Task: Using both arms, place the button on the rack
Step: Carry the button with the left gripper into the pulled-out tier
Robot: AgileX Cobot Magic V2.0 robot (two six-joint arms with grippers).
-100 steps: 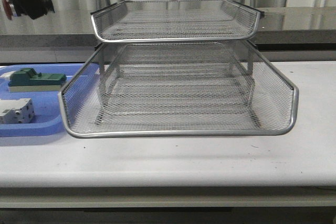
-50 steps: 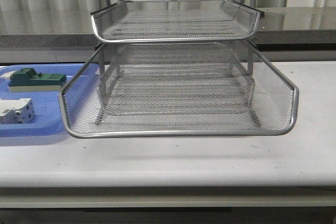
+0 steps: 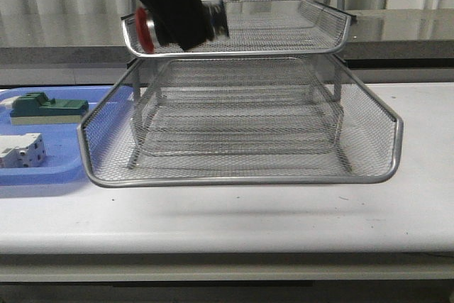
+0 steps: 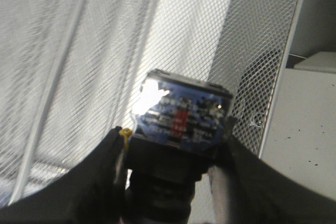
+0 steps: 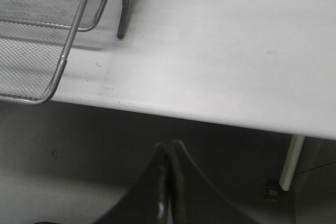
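The button (image 3: 150,29) hangs in the air at the front-left corner of the rack's (image 3: 241,104) upper visible tier, level with that tier's rim and lying roughly sideways, its red round cap pointing left and a silver collar just behind the cap. The left gripper (image 3: 174,15), a bulky black mass reaching down from above, pinches it across the body with both jaws. From the left wrist view the button's (image 4: 181,116) back end shows: a black housing with a blue face carrying small printed markings and a red patch, glare washing out one corner; the black fingers (image 4: 102,171) press on either side of it, with rack mesh behind.

The rack shows 2 wire-mesh trays in the front view, the lower one wider and resting on the white tabletop (image 3: 227,218). To its left a flat blue tray (image 3: 42,172) holds a green block (image 3: 46,108) and a white block (image 3: 21,154).

The right gripper (image 5: 167,182) hangs off the tabletop's edge near a rack corner (image 5: 47,35), its jaws pressed together on nothing.
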